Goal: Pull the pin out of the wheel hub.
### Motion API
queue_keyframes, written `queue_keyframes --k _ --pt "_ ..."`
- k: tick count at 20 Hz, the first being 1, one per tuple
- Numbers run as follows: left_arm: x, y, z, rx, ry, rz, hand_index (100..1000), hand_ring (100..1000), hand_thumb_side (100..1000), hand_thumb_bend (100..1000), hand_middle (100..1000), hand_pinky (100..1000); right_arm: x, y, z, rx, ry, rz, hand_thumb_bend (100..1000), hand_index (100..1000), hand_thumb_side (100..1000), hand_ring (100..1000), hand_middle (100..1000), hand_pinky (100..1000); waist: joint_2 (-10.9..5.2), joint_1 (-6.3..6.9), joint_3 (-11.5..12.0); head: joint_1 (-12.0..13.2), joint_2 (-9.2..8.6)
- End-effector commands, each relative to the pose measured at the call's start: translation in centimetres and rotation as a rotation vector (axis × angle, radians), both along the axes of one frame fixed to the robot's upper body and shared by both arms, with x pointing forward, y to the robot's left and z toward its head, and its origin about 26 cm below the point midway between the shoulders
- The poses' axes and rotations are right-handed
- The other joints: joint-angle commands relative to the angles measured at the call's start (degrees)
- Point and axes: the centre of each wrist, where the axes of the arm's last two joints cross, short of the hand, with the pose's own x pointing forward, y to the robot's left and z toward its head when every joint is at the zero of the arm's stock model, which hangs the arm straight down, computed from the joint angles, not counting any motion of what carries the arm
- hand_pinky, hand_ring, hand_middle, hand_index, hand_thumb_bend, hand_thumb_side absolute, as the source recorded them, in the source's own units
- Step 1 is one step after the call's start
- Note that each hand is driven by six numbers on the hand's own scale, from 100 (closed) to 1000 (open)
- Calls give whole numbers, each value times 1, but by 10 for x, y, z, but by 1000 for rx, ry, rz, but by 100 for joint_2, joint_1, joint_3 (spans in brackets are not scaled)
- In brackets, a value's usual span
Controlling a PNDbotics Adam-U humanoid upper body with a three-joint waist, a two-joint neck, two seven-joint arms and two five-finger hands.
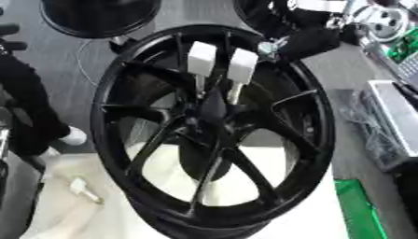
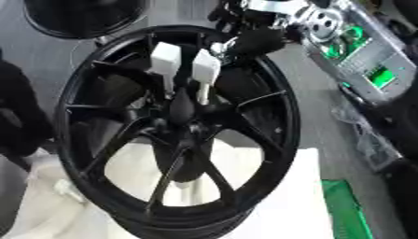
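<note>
Left eye view: no readable writing; the right robot hand (image 1: 306, 42) is at the black wheel hub (image 1: 214, 130) rim, open.

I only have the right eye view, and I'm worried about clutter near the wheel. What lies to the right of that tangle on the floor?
Observer: The left eye view shows a silver-grey box on the floor just right of the tangle, which lies between it and the wheel.
Operator: And on the left, near the cloth's far corner?
Observer: A small white rounded thing sits at the lower end of a black shape, just above the white cloth. I cannot tell what it is.
</note>
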Motion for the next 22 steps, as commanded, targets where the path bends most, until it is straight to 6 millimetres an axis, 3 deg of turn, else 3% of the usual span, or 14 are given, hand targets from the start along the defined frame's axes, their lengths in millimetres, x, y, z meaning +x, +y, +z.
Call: queue_keyframes --k 1,3,4,22 --pt "-4 4 12 13 -38 17 733 637 764 100 700 569 -6 1 12 -16 -24 23 100 915 412 847 843 907 -96 10 -3 3 -8" --pt "-4 5 13 8 -44 25 733 640 794 100 701 571 -6 2 11 -27 -18 36 100 915 408 847 842 907 -103 2 6 -9 -3" --pt "-4 6 14 4 -48 30 734 641 760 100 702 572 -6 3 10 -33 -16 39 100 914 420 847 841 906 -107 -2 13 -13 -6" --pt "-7 5 21 3 -86 71 740 665 747 100 717 589 -1 2 5 -95 -115 48 100 919 452 868 850 920 -96 -21 92 -121 -12"
